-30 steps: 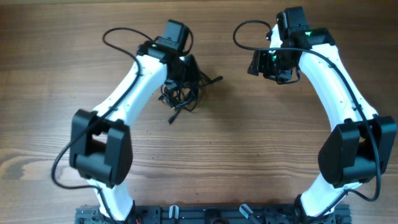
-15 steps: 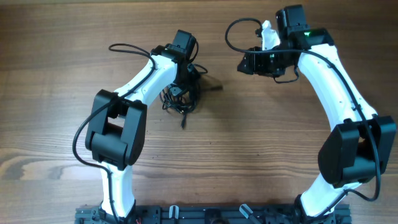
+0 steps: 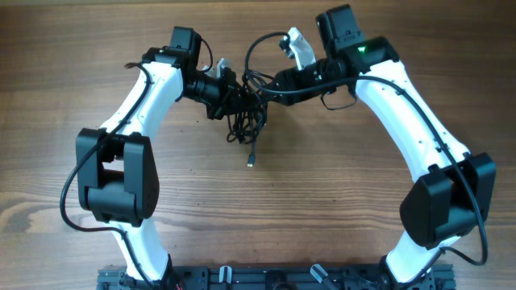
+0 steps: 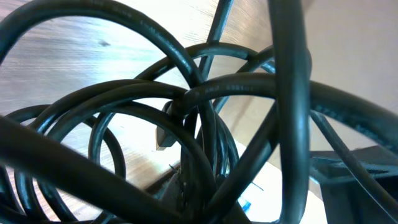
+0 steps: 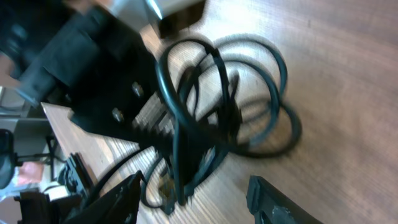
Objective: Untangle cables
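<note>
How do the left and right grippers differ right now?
The left gripper is shut on the cables; the right gripper stands open, gripping nothing. The left gripper reaches the bunch from its left side, the right gripper from its right. Both meet at the bunch's top end.

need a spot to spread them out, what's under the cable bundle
Only bare wooden table shows through the loops of the cables, with one plug end trailing out below. The left gripper is shut on the bundle; its fingertips are covered by the cords.
</note>
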Action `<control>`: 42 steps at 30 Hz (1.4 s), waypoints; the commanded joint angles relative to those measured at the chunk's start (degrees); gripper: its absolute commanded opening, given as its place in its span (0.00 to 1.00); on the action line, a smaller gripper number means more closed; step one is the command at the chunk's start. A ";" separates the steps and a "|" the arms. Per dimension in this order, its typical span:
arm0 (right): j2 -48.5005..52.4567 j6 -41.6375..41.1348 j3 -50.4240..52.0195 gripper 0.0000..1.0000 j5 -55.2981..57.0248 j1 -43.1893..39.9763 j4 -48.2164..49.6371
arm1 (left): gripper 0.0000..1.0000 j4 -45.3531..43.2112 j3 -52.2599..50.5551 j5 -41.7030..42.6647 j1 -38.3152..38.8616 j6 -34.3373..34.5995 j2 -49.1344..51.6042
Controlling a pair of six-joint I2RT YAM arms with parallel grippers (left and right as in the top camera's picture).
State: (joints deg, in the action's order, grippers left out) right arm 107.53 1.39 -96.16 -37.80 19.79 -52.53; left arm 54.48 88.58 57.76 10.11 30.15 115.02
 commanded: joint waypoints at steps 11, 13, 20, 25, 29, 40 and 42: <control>-3.37 -3.02 -8.55 0.57 3.78 0.02 3.04 | 0.04 0.07 -0.17 21.97 0.35 -1.46 -1.57; -6.14 -0.42 -8.59 0.61 3.39 0.09 2.86 | 0.04 -0.33 -0.17 21.94 0.37 -5.25 -1.57; -7.43 18.88 -8.39 0.77 4.55 0.35 -0.52 | 0.04 12.24 -0.17 16.55 0.37 -29.20 -1.57; -5.95 25.97 -8.37 0.77 5.22 3.76 -3.15 | 0.04 17.03 -0.17 15.61 0.37 -38.88 -1.57; -3.10 25.27 -8.35 0.54 8.04 5.33 -5.07 | 0.04 17.14 -0.17 13.05 0.37 -38.95 -1.57; -2.62 -2.86 -9.35 0.04 11.47 2.56 -0.09 | 0.04 14.82 -0.17 6.73 0.35 -35.47 -1.57; -7.72 -10.86 -10.03 0.04 11.50 -1.66 2.34 | 0.04 10.03 -0.17 0.33 0.35 -25.66 -1.57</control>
State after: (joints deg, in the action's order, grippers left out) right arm 107.00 4.82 -103.88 -27.92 23.38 -52.75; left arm 68.07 88.44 65.08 10.20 -5.19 114.98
